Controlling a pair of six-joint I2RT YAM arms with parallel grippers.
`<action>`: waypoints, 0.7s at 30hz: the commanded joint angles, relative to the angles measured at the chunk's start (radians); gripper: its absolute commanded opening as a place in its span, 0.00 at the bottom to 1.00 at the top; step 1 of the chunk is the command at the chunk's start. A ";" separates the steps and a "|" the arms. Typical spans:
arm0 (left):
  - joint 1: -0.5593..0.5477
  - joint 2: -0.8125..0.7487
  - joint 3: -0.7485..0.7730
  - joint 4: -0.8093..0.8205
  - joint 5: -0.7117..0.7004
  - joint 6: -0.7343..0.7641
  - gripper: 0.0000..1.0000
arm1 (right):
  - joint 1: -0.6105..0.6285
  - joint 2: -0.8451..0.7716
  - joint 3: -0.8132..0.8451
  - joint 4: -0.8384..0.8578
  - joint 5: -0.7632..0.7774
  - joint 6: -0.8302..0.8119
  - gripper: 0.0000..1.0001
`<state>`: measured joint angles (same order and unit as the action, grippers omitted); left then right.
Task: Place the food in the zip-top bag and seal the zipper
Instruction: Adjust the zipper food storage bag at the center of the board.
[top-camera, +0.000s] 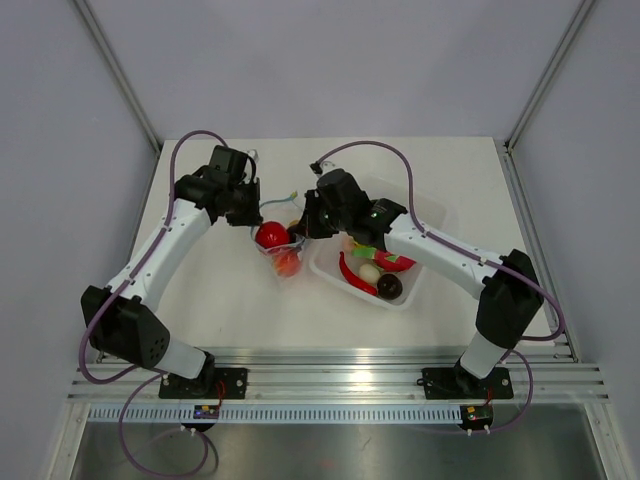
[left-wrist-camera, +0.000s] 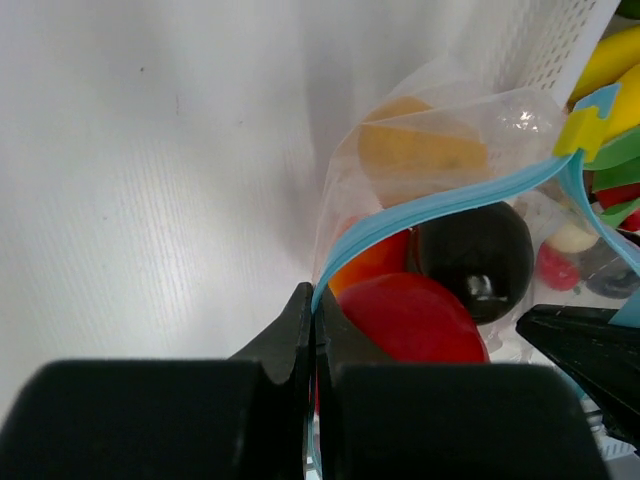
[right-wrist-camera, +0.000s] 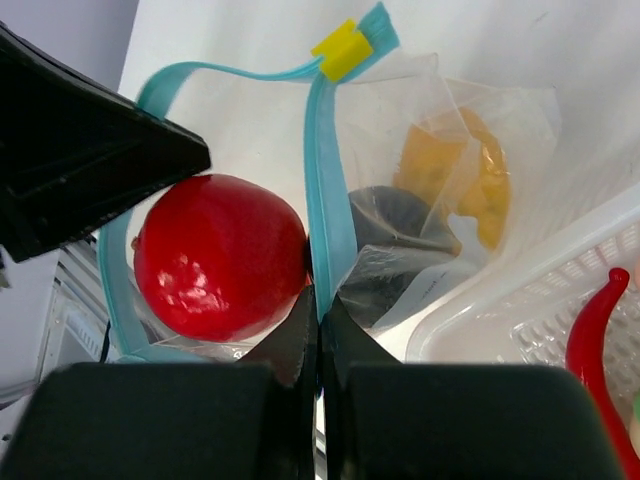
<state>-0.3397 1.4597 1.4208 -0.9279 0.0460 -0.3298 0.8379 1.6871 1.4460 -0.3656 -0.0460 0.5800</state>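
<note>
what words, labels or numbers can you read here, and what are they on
No readable text anywhere.
zip-top bag, zipper, yellow slider, red fruit, white tray: no print shows.
small tags on the front rail: too small to read.

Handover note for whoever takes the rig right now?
Left tool: shut on the zipper.
Right tool: shut on the zipper too, at another spot. Between them the bag is held open beside the tray.
Done: red fruit, dark fruit and orange piece are in the bag.
Left: chili, brown piece and more food in the tray; then seal. The slider is at the zipper's end.
</note>
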 joint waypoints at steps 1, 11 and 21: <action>-0.030 -0.033 0.032 0.072 0.072 -0.011 0.00 | 0.012 0.009 0.082 0.050 -0.018 0.010 0.00; -0.127 0.013 0.033 0.074 0.028 -0.035 0.00 | 0.026 0.138 0.197 -0.001 -0.038 0.050 0.00; -0.042 -0.004 0.017 0.017 -0.164 0.008 0.00 | 0.026 0.016 0.085 -0.029 0.093 0.038 0.00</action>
<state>-0.3973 1.4677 1.4204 -0.9112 -0.0029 -0.3389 0.8536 1.7947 1.5398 -0.4248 -0.0071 0.6140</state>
